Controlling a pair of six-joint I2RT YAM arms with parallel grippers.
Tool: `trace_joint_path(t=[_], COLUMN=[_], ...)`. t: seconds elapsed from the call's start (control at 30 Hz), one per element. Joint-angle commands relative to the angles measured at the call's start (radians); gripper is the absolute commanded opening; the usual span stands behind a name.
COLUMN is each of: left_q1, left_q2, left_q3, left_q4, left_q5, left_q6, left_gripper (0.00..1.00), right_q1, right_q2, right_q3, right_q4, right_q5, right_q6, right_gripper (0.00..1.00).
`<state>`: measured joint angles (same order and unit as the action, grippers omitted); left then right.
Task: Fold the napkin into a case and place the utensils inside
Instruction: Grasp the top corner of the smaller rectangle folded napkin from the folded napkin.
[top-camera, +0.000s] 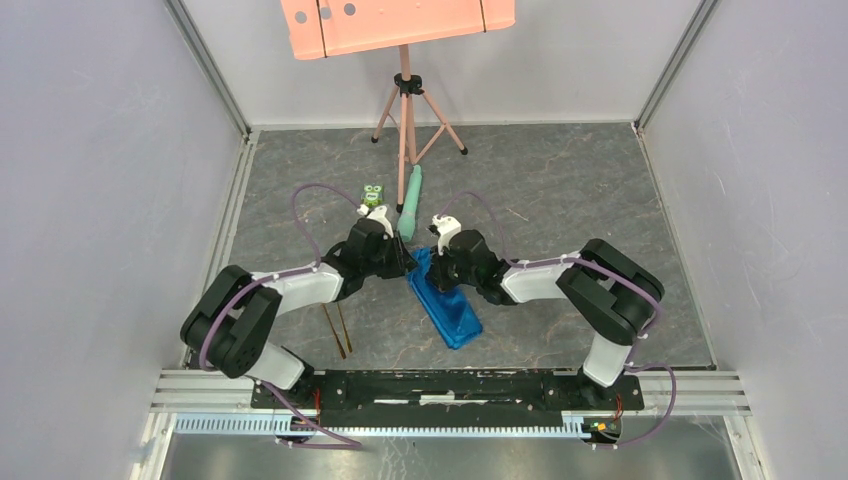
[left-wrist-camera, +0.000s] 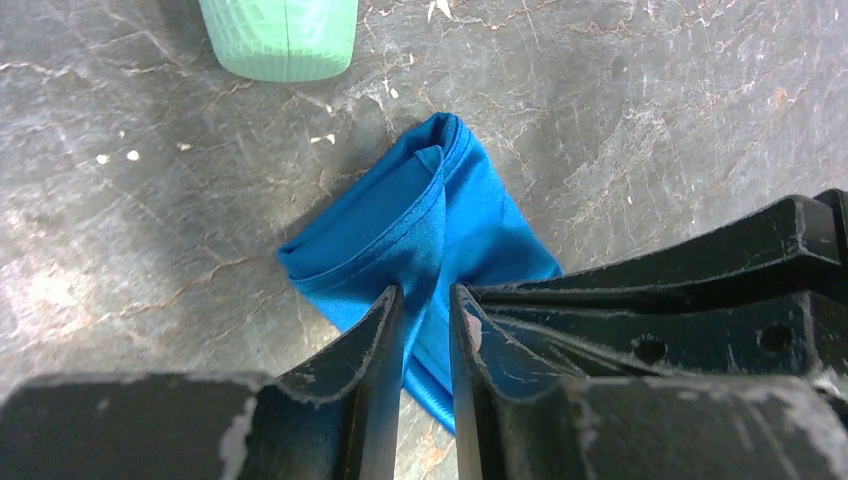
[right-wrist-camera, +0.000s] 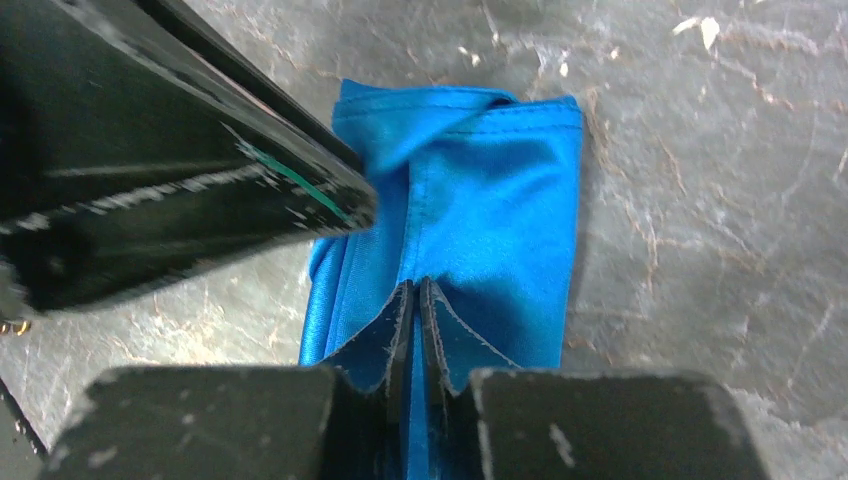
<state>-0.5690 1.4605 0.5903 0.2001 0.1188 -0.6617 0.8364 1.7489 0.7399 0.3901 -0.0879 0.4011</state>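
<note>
One glossy blue napkin (top-camera: 455, 315) lies folded narrow on the mottled table (top-camera: 560, 200).

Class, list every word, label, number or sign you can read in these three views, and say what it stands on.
None can be read.
The pink board shows only dark dots, no letters.
The small green toy is too small to show any writing.
The blue napkin, pale green tube and grey table carry no text.

napkin (left-wrist-camera: 430, 225): blue cloth, slight satin sheen, stitched hem. tabletop (left-wrist-camera: 150, 250): grey stone-look, matt, veiny. left gripper fingers (left-wrist-camera: 375, 345): black plastic, scuffed edges. utensils (top-camera: 335, 332): gold metal.
</note>
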Motion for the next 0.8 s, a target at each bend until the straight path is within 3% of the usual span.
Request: trace_joint_path(t=[0.0, 0.27, 0.37, 0.53, 0.77], left_q1=[0.000, 0.000, 0.001, 0.018, 0.019], left_q2=[0.062, 0.037, -0.045, -0.155, -0.107], left_q3=[0.051, 0.060, 0.057, 0.062, 0.003], left_q4=[0.088, 0.025, -0.054, -0.321, -0.264], left_q5=[0.033, 0.031, 0.020, -0.087, 0.010], left_q6=[-0.046, -0.013, -0.026, -0.169, -0.324], left_gripper=[0.29, 0.31, 0.37, 0.55, 0.48], right_q1=[0.022, 0.024, 0.024, 0.039, 0.051], right_q2=[0.057, -0.056, -0.101, -0.126, -0.092], right_q3=[0.030, 0.024, 0.059, 0.103, 0.124], right_q4=[0.082, -0.011, -0.113, -0.270, -0.272], right_q5=[0.002, 0.013, 0.014, 0.057, 0.108], right_q6=[0.020, -0.056, -0.097, -0.109, -0.104], right_gripper=[0.10, 0.11, 0.20, 0.39, 0.41])
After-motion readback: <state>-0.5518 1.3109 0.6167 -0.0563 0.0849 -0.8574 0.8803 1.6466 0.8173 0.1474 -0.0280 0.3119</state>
